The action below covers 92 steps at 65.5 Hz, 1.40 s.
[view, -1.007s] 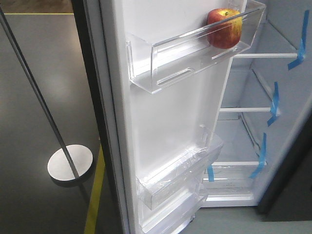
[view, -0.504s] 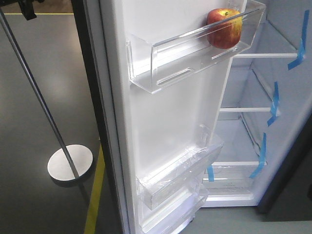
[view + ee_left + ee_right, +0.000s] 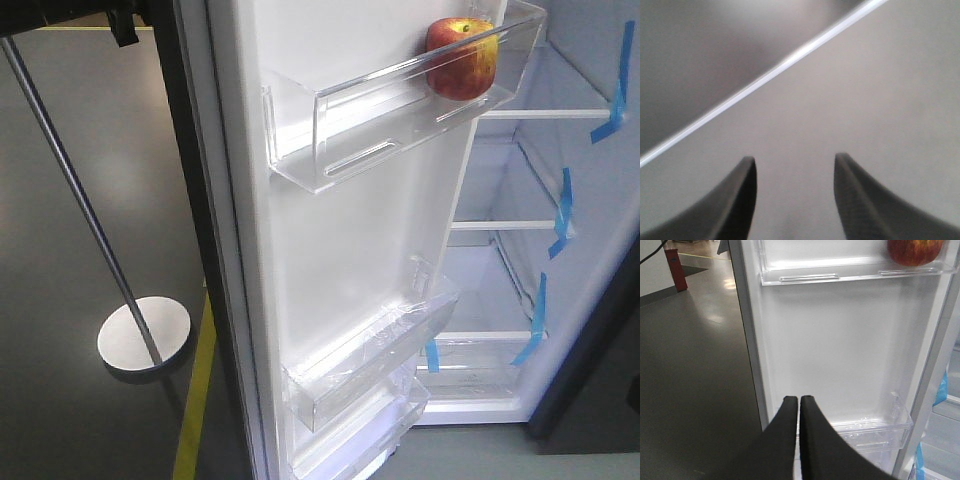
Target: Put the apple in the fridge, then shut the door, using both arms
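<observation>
Front and R wrist views show fridge (image 3: 500,290) interior w/ glass shelves + blue tape (image 3: 565,215); L wrist view gives only a blurred grey surface w/ a bright diagonal line. Apple (image 3: 461,58) sits upright, stem end up, at right end of top clear bin (image 3: 330,140) on door (image 3: 340,250). Door is open, long axis vertical, white side to cam. Left end effector (image 3: 795,162): fingers apart, nothing between. Right end effector (image 3: 799,400): fingers together, empty, facing door's inner face.

Apple (image 3: 914,251) top cut off; left wrist view blurred.
</observation>
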{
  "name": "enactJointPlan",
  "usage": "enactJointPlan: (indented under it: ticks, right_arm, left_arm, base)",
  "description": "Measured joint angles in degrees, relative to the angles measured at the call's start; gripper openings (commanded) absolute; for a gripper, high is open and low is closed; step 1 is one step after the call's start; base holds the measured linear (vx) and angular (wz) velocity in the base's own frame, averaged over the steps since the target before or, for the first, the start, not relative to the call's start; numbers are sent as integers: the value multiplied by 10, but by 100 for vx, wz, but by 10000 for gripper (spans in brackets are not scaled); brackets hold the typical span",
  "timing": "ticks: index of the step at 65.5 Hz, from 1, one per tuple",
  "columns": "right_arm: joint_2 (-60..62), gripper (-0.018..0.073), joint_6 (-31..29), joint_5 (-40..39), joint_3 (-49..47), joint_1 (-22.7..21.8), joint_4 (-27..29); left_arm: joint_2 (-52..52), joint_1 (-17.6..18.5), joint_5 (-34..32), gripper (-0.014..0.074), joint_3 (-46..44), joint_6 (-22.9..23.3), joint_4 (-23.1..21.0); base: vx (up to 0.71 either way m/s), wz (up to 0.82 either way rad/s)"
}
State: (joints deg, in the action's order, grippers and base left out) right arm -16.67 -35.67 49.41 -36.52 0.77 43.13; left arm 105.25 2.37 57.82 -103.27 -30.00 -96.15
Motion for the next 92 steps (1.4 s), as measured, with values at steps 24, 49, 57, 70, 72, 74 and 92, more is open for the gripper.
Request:
enactJointPlan:
  ticks: [24,49,57,70,72,74,92]
  right_arm:
    - [0,-3,0,-1,0,0,3]
    - [0,-3,0,-12,0,0,5]
    - [0,-3,0,-65,0,0,5]
    - [-41,-3,0,-219,-9,0,-11]
    - [-57,-3,0,-235,-15,0,-15]
    - [-75,-3,0,-254,-23,0,-22]
    - [-295,-3,0,-443,-126,0,-52]
  left_arm:
    - [0,70,29,360,0,0,0]
    - [0,206,82,360,0,-43,4]
    - [0,188,79,360,0,-52,4]
    - [0,139,65,360,0,-55,4]
    - [0,128,61,360,0,-55,4]
    - [0,119,58,360,0,-55,4]
    - [0,51,43,360,0,-55,4]
  base:
    - [0,0]
    - [0,0]
    - [0,0]
    - [0,0]
    - [0,0]
    - [0,0]
    - [0,0]
